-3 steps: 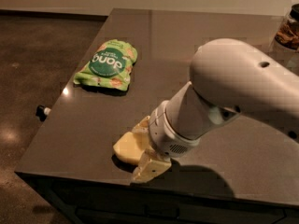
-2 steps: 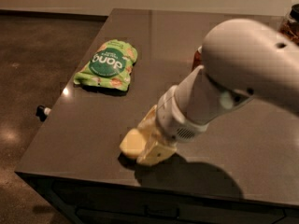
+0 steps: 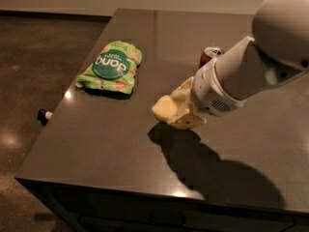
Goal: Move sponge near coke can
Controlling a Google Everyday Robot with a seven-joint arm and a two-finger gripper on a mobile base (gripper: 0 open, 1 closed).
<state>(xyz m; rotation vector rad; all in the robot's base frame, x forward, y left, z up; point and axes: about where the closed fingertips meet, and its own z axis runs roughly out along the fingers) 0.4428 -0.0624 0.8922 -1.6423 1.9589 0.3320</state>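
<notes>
The pale yellow sponge [image 3: 165, 108] is held in my gripper [image 3: 187, 111], which is shut on it and carries it a little above the dark table [image 3: 96, 149]; its shadow lies on the tabletop just below. The white arm comes in from the upper right and hides the sponge's right part. The red coke can [image 3: 210, 56] stands upright just behind the arm, up and to the right of the sponge; only its silver top and upper red side show.
A green snack bag [image 3: 112, 66] lies flat on the left part of the table. The table's left and front edges are close. A small dark and white object [image 3: 43, 115] lies on the floor at the left.
My gripper has lifted the sponge off the front of the table and carried it back and to the right, towards the coke can, which has come into view.
</notes>
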